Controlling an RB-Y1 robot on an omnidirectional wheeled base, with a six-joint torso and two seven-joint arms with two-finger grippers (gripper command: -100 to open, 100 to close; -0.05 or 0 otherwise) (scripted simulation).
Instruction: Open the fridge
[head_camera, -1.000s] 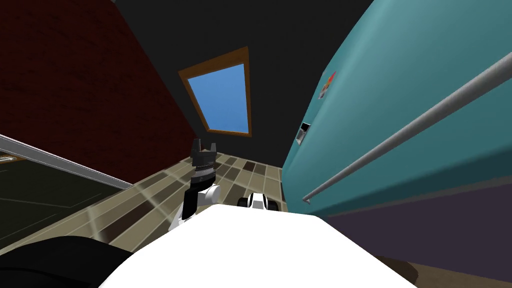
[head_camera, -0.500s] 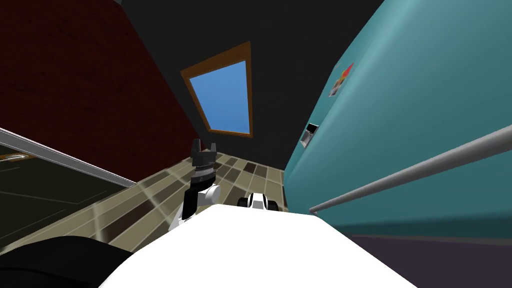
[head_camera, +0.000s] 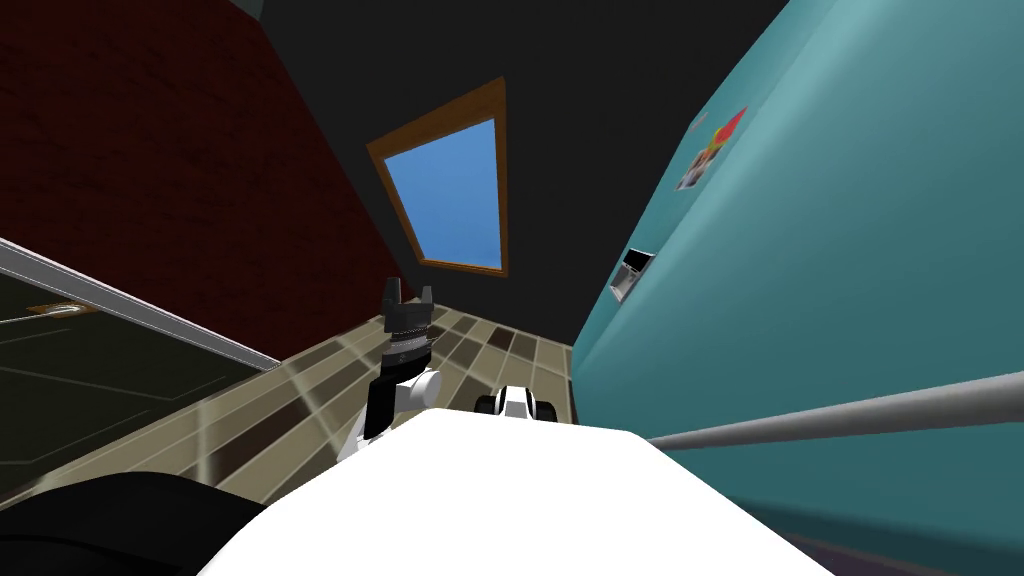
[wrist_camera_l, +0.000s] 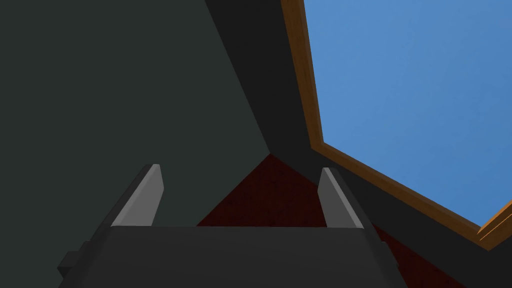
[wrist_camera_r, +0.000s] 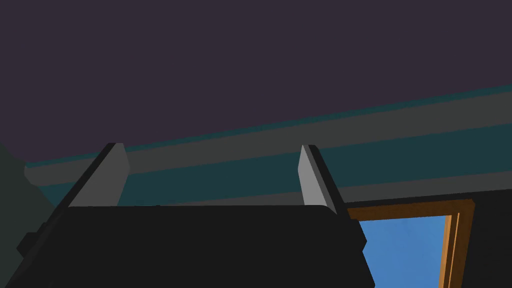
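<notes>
The fridge (head_camera: 820, 260) is standing close on my right side. It is blue-green and is rising tall up the right of the head view. A long grey handle (head_camera: 850, 420) is running across its door. Some bright stickers (head_camera: 712, 150) are sitting high on it, and a small grey box (head_camera: 632, 275) is sitting lower down.

The right claw (wrist_camera_r: 212, 150) is pointing at the fridge. Its two fingers are standing wide apart and are holding nothing. The grey handle is showing as a band just past the finger tips, but I cannot tell how near it is. A flat dark purple area (wrist_camera_r: 250, 60) is lying beyond it.

The left claw (head_camera: 408, 290) is sticking up in front of me, over the floor (head_camera: 300, 390). Its fingers are also spread wide and are gripping nothing.

The floor is showing brown and tan tiles. A dark red wall (head_camera: 170, 170) is standing on the left. A window (head_camera: 450, 190) with a brown frame is showing blue in the dark wall ahead. A dark surface with a shiny grey edge (head_camera: 140, 310) is lying on my left.
</notes>
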